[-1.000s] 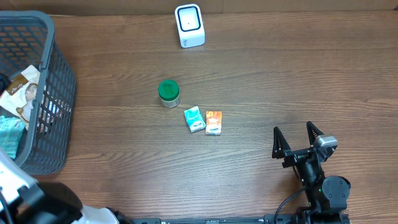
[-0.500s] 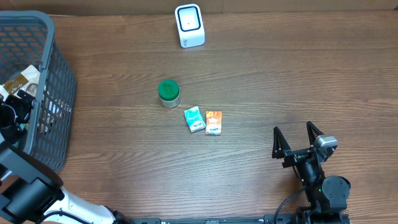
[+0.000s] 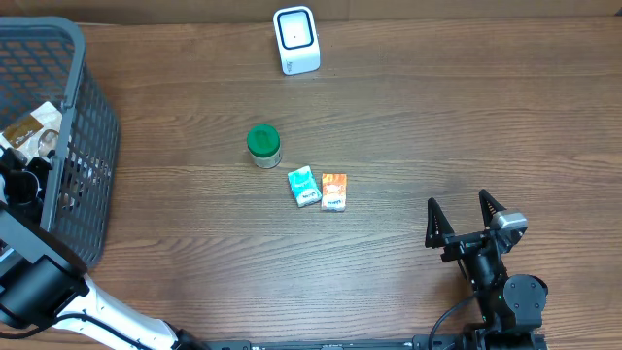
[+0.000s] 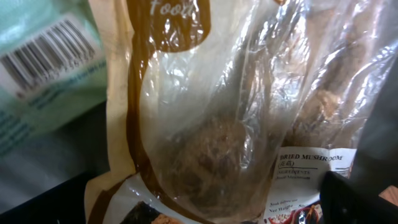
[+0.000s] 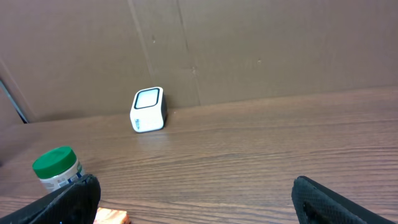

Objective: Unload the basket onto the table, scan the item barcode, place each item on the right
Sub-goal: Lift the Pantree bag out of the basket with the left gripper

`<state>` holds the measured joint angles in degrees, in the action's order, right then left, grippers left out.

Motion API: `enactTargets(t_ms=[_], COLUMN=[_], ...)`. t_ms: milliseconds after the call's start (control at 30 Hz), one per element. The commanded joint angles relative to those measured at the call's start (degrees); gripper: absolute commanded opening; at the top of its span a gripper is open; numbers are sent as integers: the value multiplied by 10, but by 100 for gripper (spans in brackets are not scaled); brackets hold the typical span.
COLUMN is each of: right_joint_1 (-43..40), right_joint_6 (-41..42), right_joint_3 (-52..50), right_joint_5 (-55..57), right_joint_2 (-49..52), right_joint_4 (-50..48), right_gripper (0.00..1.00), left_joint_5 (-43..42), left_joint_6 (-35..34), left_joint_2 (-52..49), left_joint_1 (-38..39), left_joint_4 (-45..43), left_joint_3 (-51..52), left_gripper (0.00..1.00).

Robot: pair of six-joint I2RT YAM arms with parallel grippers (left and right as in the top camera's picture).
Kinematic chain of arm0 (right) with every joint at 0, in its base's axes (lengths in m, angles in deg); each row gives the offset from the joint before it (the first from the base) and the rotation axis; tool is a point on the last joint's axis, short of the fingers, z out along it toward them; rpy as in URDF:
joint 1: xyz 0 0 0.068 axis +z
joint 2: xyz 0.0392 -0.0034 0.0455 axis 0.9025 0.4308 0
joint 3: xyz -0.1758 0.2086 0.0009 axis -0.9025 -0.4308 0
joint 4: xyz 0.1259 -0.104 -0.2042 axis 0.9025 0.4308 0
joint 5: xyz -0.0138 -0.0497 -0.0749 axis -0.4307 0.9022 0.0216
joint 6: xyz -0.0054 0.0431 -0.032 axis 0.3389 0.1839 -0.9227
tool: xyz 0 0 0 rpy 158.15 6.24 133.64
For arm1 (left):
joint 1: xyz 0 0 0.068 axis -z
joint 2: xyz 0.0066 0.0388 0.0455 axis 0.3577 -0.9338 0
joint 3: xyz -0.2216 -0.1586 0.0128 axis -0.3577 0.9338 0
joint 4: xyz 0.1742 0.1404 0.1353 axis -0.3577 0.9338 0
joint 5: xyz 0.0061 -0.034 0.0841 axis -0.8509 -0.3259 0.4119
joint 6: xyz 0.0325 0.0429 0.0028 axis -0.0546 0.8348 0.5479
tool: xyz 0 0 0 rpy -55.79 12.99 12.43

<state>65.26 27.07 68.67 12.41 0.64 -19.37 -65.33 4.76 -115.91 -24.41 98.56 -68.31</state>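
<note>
The left arm [image 3: 39,282] reaches over the rim of the basket [image 3: 92,146], which sits at the left edge of the tabletop [image 3: 437,117] near the far corner. The left jaws stand wide apart right above a bag of dried mushrooms [image 4: 236,112] and grip nothing. That bag looks like the item to scan. It lies in the basket, partly overlapping a teal packet [image 4: 43,68] with its barcode facing up. The right arm [image 3: 505,292] waits at the near edge towards the right corner, with the right jaws wide and empty.

The scanner [image 3: 295,39] stands at the middle of the far edge, well apart from the basket, so a poor grip has a long way to fail. The bag is loose, clear film. The jaws could pinch a fold of plastic rather than the contents, and the bag might then slide out or swing on the way. They could also catch the teal packet and drag it up with the bag. The basket wall is tall, so a low lift could snag the bag on the rim.

I can see a white label on the bag but no barcode. The code may end up facing away from the scanner, and the shiny wrinkled film may spoil the read.

A green-lidded jar [image 3: 263,146] and two small packets [image 3: 319,188] lie mid-tabletop, where a sagging bag could clip them.
</note>
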Motion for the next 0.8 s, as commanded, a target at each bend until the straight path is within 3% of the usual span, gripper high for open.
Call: enactTargets(t_ms=[0, 133, 233, 333, 400, 467, 533, 767], right_joint_1=[-2, -2, -2, -2, -2, -2, -2, -2], right_joint_6=[-3, -3, -3, -3, -3, -3, -3, -3], right_joint_3=[-6, -6, -6, -6, -6, -6, -6, -6], right_joint_5=[3, 3, 3, 3, 3, 3, 3, 3], right_joint_2=[-7, -7, -7, -7, -7, -7, -7, -7], right_joint_4=[-3, -3, -3, -3, -3, -3, -3, -3], right_gripper=[100, 100, 100, 100, 100, 100, 100, 100], left_joint_5=[6, 6, 7, 7, 7, 7, 7, 2], left_joint_6=[15, 15, 15, 15, 15, 15, 14, 15], left_joint_2=[-28, -28, -28, -28, -28, -28, -28, -23], left_joint_1=[7, 20, 31, 38, 41, 42, 42, 42], left_joint_4=[-13, -43, -59, -68, -73, -77, -77, -64], left_joint_3=[4, 5, 5, 5, 5, 5, 5, 0], left_gripper=[96, 85, 59, 27, 15, 13, 4, 4])
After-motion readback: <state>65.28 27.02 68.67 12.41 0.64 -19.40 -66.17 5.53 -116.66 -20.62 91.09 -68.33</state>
